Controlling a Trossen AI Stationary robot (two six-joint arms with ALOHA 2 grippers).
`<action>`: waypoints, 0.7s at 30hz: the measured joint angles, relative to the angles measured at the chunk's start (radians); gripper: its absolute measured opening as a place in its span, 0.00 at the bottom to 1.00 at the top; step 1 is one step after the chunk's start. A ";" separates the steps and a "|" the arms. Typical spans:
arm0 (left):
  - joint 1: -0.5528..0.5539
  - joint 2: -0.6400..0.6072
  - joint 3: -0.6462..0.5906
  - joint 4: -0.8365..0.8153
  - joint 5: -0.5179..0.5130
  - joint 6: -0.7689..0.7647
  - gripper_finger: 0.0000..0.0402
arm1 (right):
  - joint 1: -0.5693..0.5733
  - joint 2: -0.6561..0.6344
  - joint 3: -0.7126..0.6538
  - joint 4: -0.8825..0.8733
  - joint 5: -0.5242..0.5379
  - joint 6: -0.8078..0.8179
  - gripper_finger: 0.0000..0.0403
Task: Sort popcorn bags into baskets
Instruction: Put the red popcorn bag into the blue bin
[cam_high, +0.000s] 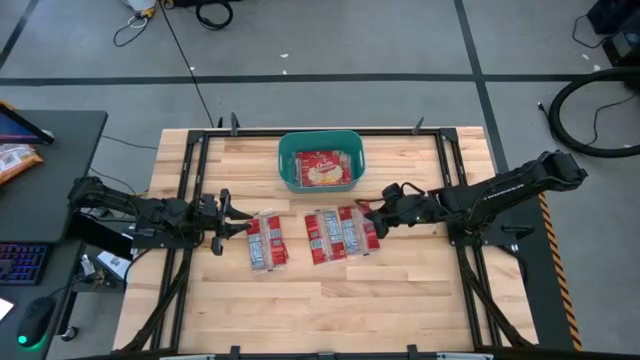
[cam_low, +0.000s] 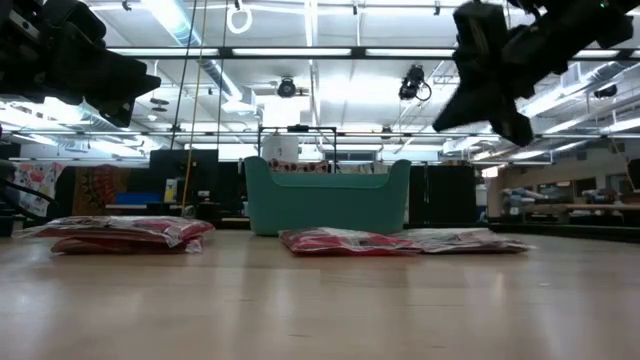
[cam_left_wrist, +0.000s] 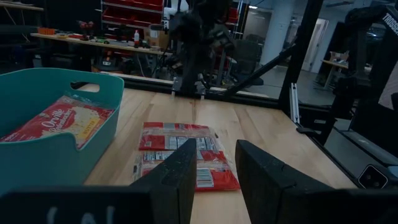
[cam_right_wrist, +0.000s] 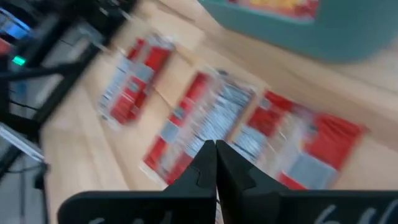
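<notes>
Jaws on the right gripper (cam_right_wrist: 216, 163) are pressed together with nothing between them; in the overhead view it (cam_high: 372, 214) hangs right of centre, just off the right edge of the middle packets. Jaws on the left gripper (cam_left_wrist: 214, 180) stand apart with nothing between them; in the overhead view it (cam_high: 237, 225) sits left of centre, just beside the left packets.

Popcorn bags are small flat rectangles, red with white and grey printed panels, in shiny wrap. One group (cam_high: 267, 240) lies left of centre on the table (cam_high: 400, 290), overlapping one another; how many are there I cannot tell. A second group (cam_high: 341, 232) lies at centre, side by side and touching, slightly fanned. From the low view both groups lie flat on the wood, the left one (cam_low: 125, 232) stacked a little higher than the centre one (cam_low: 400, 241).

At upper centre of the overhead view stands the tub (cam_high: 291, 161), teal, rectangular with rounded corners, with a cut-out handle showing in the left wrist view (cam_left_wrist: 37, 140). Inside it lies a bag (cam_high: 323, 168), red with a pale yellow picture and white lettering, seen flat against the bottom.
</notes>
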 joint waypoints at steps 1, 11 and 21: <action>0.000 0.000 0.000 0.000 0.000 0.000 0.29 | 0.000 0.002 0.001 0.025 0.001 -0.005 0.00; 0.000 0.000 0.000 0.000 0.000 0.000 0.29 | 0.013 0.102 0.007 -0.014 -0.007 -0.010 0.07; 0.000 0.000 0.000 -0.001 0.000 0.000 0.29 | 0.129 0.445 0.378 -0.419 -0.008 -0.248 0.08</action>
